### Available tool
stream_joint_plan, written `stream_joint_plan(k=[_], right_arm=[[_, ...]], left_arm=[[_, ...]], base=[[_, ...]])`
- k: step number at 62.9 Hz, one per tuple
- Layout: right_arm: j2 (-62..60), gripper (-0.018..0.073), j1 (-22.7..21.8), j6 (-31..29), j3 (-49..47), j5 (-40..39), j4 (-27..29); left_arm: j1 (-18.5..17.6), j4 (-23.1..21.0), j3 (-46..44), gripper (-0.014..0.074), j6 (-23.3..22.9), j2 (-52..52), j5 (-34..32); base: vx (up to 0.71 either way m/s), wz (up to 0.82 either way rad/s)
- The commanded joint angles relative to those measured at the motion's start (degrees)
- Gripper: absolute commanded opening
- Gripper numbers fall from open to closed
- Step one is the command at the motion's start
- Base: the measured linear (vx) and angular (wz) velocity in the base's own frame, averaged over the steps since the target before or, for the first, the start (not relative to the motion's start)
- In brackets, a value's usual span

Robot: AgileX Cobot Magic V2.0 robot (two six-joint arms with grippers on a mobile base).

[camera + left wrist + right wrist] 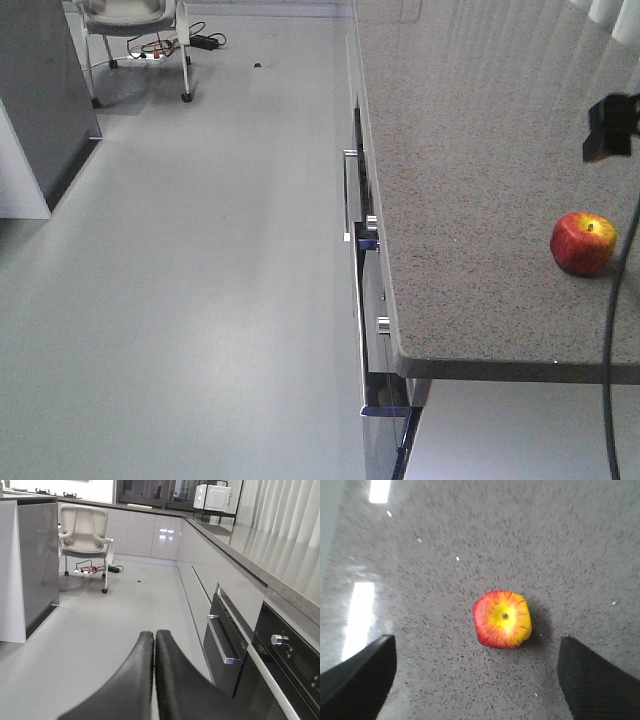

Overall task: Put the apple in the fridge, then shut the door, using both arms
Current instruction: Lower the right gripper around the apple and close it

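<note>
The red apple (583, 243) with a yellow patch round its stem sits upright on the grey speckled countertop (470, 150), near its front right. In the right wrist view the apple (502, 619) lies just ahead of my right gripper (477, 680). That gripper is open wide and empty, and its black fingers (360, 672) stand apart above the countertop (470, 540). A black part of the right arm (612, 125) hangs above the apple. My left gripper (154, 636) is shut and empty, and it hovers over the floor. The fridge and its door are out of view.
The countertop's front edge (400, 350) drops to drawers with metal handles (348, 195). A built-in oven (225, 645) is on the right. A dark grey island (37, 565) stands at the left. A white chair (82, 530) with cables beneath it is at the back. Grey floor (200, 280) lies between them.
</note>
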Motion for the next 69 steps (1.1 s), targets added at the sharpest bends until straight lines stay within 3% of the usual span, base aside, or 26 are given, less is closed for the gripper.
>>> stream_joint_plan(k=[1,23,69], right_arm=[[0.73,0.0615,-0.72,-0.30,-1.96,-3.19,-0.04],[6.04,0.0603,-0.72,-0.24,-1.96,-4.77,-3.32],[10.74,0.0594,-0.72,-0.49,-1.96,-7.52,-3.32]], left_arm=[[0.00,0.02,1.24,-0.0006,-0.27,-0.34,-4.32],[0.00,0.02,1.24,-0.0006,-0.27,-0.34,-4.32],[0.00,0.02,1.24,-0.0006,-0.27,-0.34,-4.32]], base=[[0.00,0.00],[0.00,0.00],[0.00,0.00]])
